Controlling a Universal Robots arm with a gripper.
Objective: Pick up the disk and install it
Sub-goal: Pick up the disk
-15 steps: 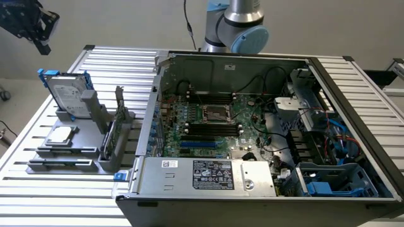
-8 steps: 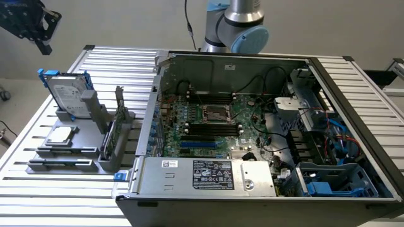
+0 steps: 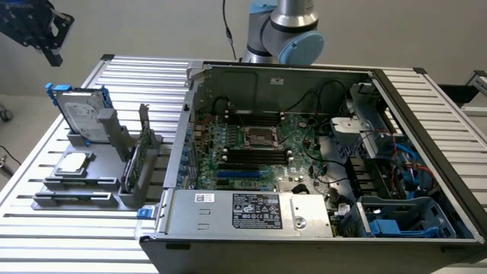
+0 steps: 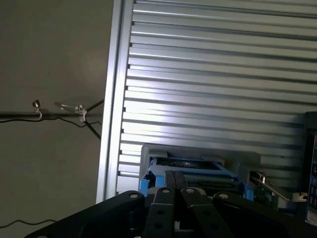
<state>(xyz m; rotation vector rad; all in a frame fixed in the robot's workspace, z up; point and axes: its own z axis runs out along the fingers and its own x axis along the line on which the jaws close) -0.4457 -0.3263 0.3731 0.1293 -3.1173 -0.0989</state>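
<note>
The black pincer (image 4: 174, 181), pressed together and holding nothing, points at the disk (image 4: 190, 166), which stands on edge in a grey stand (image 3: 106, 134) on the ribbed tabletop (image 3: 68, 240), to the exterior view's left of the open computer case (image 3: 320, 142). The disk is probably stiff, fairly heavy for its size and easily hurt by knocks, with smooth, slippery metal faces. Its blue frame (image 3: 50, 90) along the upper edge seems the safest place to grip.

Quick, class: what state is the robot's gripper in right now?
Gripper: shut, holding nothing; the disk stands in its grey rack.
</note>
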